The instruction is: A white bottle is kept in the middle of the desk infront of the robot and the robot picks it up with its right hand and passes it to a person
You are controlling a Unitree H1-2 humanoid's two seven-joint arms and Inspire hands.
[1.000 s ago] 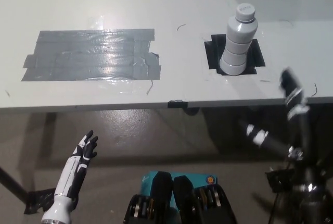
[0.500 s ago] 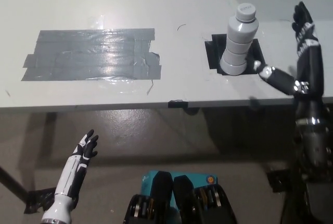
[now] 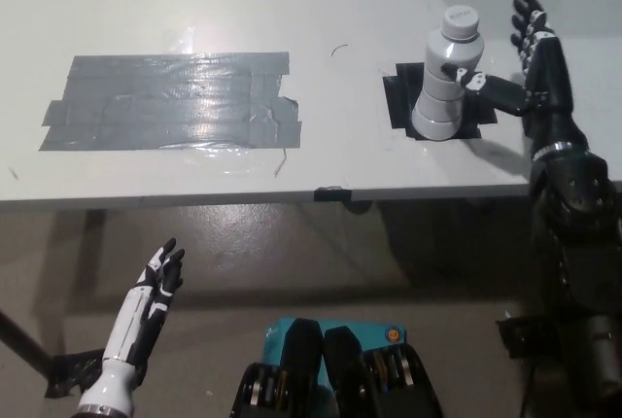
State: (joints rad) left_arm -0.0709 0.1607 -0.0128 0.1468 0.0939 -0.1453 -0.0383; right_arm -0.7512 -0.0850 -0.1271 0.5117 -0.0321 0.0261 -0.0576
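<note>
A white ribbed bottle (image 3: 446, 76) with a grey cap stands upright on a black tape square (image 3: 396, 100) at the right side of the desk. My black right hand (image 3: 525, 68) is just to the bottle's right, open with fingers spread upward and the thumb reaching toward the bottle's side. The thumb tip is at or very near the bottle; I cannot tell if it touches. My white left hand (image 3: 155, 287) rests open below the desk edge at the lower left.
A large patch of grey tape (image 3: 170, 102) covers the desk's left middle. The desk's front edge (image 3: 330, 192) runs across the picture, with brown floor below it. A darker grey shadow lies on the desk behind the bottle at the upper right.
My right hand has moved forward over the table, closing in on the bottle's right side. The bottle and left hand have stayed put.
</note>
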